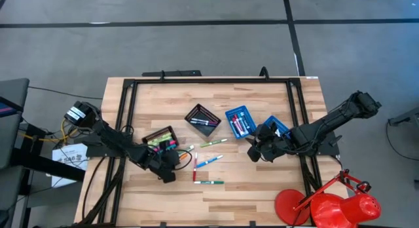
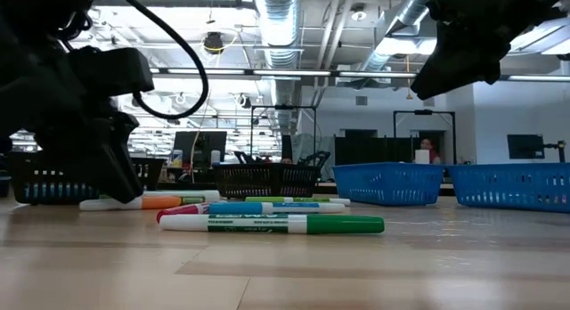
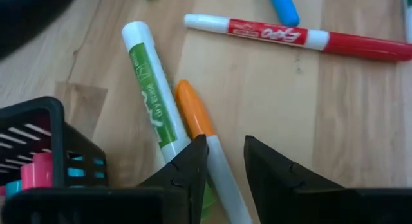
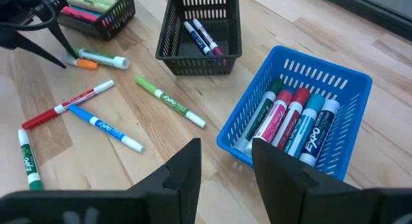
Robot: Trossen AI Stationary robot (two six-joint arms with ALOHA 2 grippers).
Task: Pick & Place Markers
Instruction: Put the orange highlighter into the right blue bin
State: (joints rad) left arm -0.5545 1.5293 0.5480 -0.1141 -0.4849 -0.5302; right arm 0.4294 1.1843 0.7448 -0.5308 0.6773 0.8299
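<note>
Several markers lie loose on the wooden table: a green one [image 1: 213, 143], a blue one [image 1: 208, 161], a red one [image 1: 195, 168] and a green one [image 1: 208, 182]. An orange-capped marker [image 3: 193, 114] lies beside another green marker [image 3: 151, 95]. My left gripper [image 3: 225, 141] is open and low over the table. Its fingers stand on either side of the orange-capped marker's white barrel [image 3: 225, 182], with a gap left. My right gripper [image 4: 225, 169] hangs open above the table next to a blue tray [image 4: 302, 114] with several markers in it; nothing is between its fingers.
A black tray [image 1: 160, 137] with pink and green markers stands right beside my left gripper. A second black tray [image 1: 201, 120] and two blue trays [image 1: 240, 121] [image 1: 278, 126] stand toward the far side. Black rails [image 1: 124, 123] frame the table. A red lamp [image 1: 334, 205] sits at the near right.
</note>
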